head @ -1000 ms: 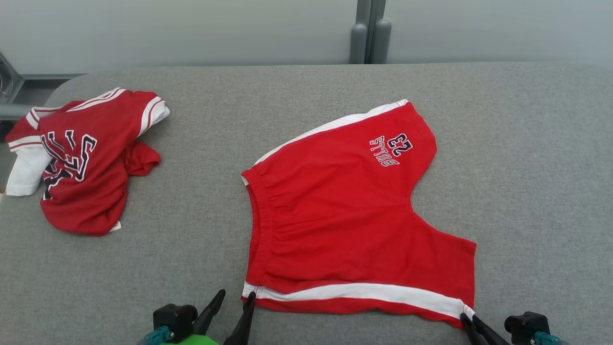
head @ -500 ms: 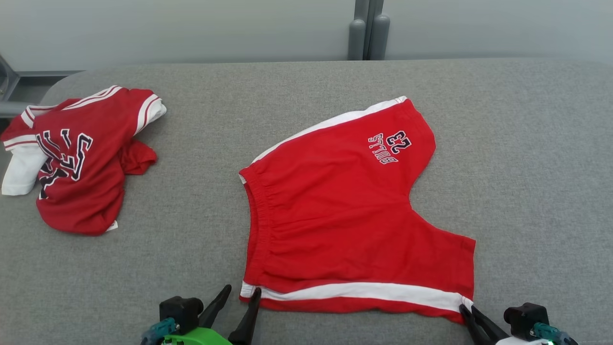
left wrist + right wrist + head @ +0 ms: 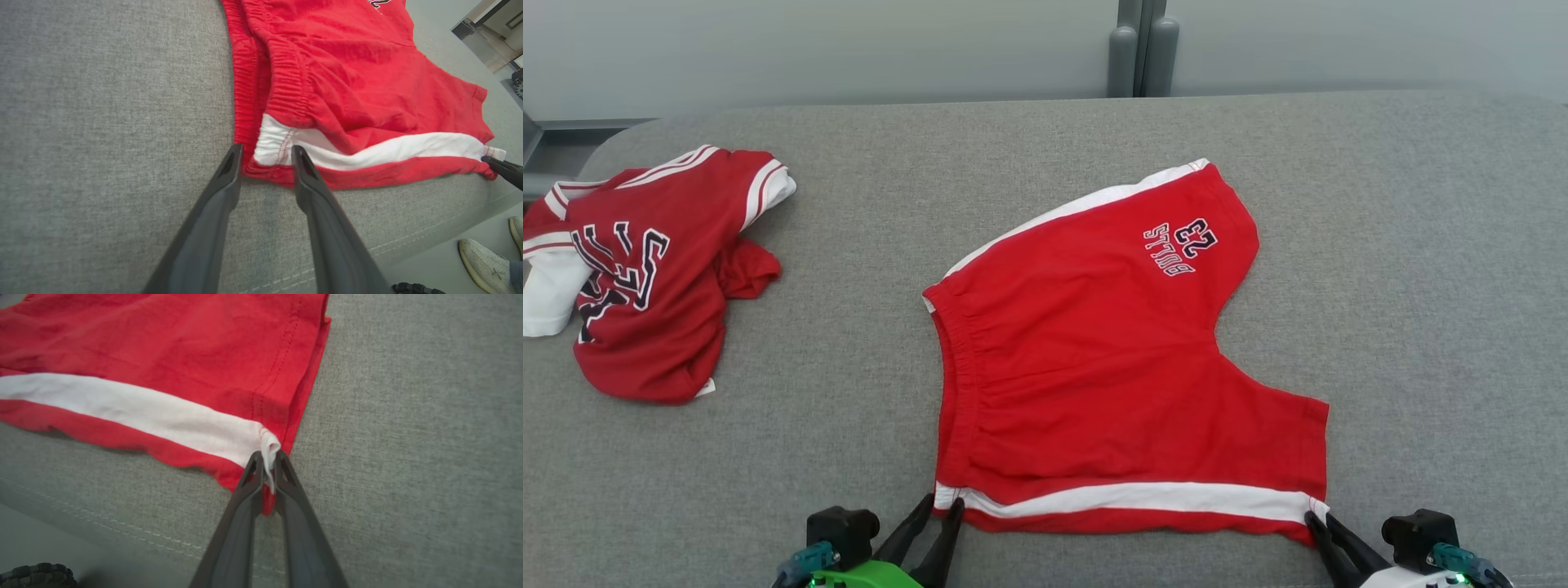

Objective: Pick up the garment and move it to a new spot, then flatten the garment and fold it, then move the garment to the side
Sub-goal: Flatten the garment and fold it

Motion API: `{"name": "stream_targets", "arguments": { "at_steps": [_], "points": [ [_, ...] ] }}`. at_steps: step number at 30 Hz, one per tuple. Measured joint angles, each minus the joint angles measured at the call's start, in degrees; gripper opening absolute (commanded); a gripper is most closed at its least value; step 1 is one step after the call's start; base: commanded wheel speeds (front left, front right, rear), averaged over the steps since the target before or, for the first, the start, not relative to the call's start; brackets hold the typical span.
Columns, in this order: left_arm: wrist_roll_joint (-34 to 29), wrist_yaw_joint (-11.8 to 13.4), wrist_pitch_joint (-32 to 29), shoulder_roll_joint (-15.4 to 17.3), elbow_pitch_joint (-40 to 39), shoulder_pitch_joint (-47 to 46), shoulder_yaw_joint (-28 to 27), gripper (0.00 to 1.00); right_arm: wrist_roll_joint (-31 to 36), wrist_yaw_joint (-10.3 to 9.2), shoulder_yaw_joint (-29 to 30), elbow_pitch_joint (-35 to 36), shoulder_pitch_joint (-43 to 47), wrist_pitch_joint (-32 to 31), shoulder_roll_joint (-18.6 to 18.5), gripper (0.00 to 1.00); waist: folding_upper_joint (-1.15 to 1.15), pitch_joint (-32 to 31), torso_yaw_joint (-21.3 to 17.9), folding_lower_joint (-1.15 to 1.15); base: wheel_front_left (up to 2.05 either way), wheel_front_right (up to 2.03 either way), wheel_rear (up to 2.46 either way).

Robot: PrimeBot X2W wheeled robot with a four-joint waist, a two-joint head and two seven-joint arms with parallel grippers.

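Observation:
The garment, red shorts [image 3: 1111, 367] with a white side stripe and "BULLS 23" print, lies flat on the grey padded table [image 3: 1421, 286]. My left gripper [image 3: 943, 502] is at the near-left waistband corner. In the left wrist view its fingers [image 3: 266, 149] straddle that corner of the shorts [image 3: 347, 81] with a gap still between them, so it is open. My right gripper [image 3: 1316, 518] is shut on the near-right hem corner. The right wrist view shows the white stripe end of the shorts [image 3: 163, 343] pinched between its tips [image 3: 267, 455].
A crumpled red jersey [image 3: 645, 286] lies at the table's far left. Grey posts [image 3: 1139, 57] stand behind the table. The table's front edge runs just below both grippers. A person's shoe [image 3: 482, 261] rests on the floor beyond that edge.
My left gripper's fingers have drawn closer together and edged onto the waistband corner. The right gripper keeps its hold. The head camera has shifted slightly.

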State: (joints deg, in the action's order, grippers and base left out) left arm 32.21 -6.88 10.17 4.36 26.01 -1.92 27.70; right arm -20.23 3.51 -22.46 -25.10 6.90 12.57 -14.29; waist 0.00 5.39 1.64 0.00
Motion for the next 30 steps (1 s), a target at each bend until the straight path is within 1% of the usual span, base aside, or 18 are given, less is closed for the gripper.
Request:
{"name": "stream_targets", "arguments": {
  "at_steps": [1,2,3,5,6,11,15,17,20,24,27,30],
  "points": [
    [0.04,0.00,0.02,0.00,0.20,-0.15,0.12,0.40,0.00,0.01,-0.01,-0.12,-0.09,0.00,0.01,0.12,0.00,-0.02,-0.01,0.00,0.00,0.00,0.00],
    [0.18,-0.01,0.03,-0.01,0.38,-0.39,0.18,0.24,0.00,0.01,-0.04,-0.26,-0.25,0.00,0.01,0.11,0.00,-0.06,-0.01,0.00,0.00,0.00,0.00],
    [0.35,-0.04,0.04,-0.01,0.46,-0.64,0.20,0.00,0.00,0.01,-0.08,-0.38,-0.42,0.00,0.00,0.08,0.00,-0.10,-0.01,0.00,0.00,0.00,0.00],
    [0.41,-0.11,0.05,-0.02,0.52,-0.81,0.25,0.00,0.01,0.02,-0.12,-0.45,-0.52,0.00,-0.02,0.01,0.00,-0.15,0.00,0.00,0.00,0.00,0.00],
    [0.41,-0.12,0.15,-0.05,0.57,-0.93,0.35,0.00,0.01,0.04,-0.16,-0.49,-0.54,0.00,-0.03,0.00,0.00,-0.19,0.02,0.00,0.00,0.00,0.00],
    [1.68,-0.14,0.19,-0.09,0.32,-1.21,0.36,0.00,-1.63,0.70,0.76,0.51,-0.57,0.08,0.07,0.00,0.00,-0.40,0.06,0.00,0.00,0.00,0.00],
    [2.81,-0.15,-0.23,0.34,-1.40,-1.77,-0.12,0.00,-3.81,1.54,2.31,3.36,-1.69,0.26,-0.40,0.00,0.00,-0.08,-0.14,0.00,0.00,0.00,0.00],
    [3.27,-0.15,-1.54,0.70,-2.76,-2.06,-0.24,0.00,-4.68,2.00,3.14,5.48,-2.65,0.46,-0.86,0.00,0.00,0.21,-0.27,0.00,0.00,0.00,0.00],
    [5.01,-0.16,-3.57,1.04,-4.87,-2.38,-0.31,0.00,-5.91,2.53,4.05,9.04,-3.80,0.52,-2.32,0.00,0.00,0.75,-0.36,0.00,0.00,0.00,0.00],
    [6.60,-0.16,-6.98,2.77,-8.02,-4.07,-2.08,0.00,-7.76,3.02,4.97,13.82,-5.56,0.26,-4.64,0.00,0.00,1.84,-0.26,0.00,0.00,0.00,0.00],
    [7.09,-0.10,-9.66,3.44,-11.09,-6.49,-3.12,0.00,-8.94,3.05,5.47,16.52,-8.14,-1.68,-6.25,0.00,0.00,3.03,-0.08,0.00,0.00,0.00,0.00],
    [7.80,0.91,-12.11,3.75,-13.94,-9.85,-4.05,0.00,-10.16,3.05,6.23,18.08,-11.26,-3.89,-7.70,0.00,0.00,4.62,0.18,0.00,0.00,0.00,0.00]
  ]
}}
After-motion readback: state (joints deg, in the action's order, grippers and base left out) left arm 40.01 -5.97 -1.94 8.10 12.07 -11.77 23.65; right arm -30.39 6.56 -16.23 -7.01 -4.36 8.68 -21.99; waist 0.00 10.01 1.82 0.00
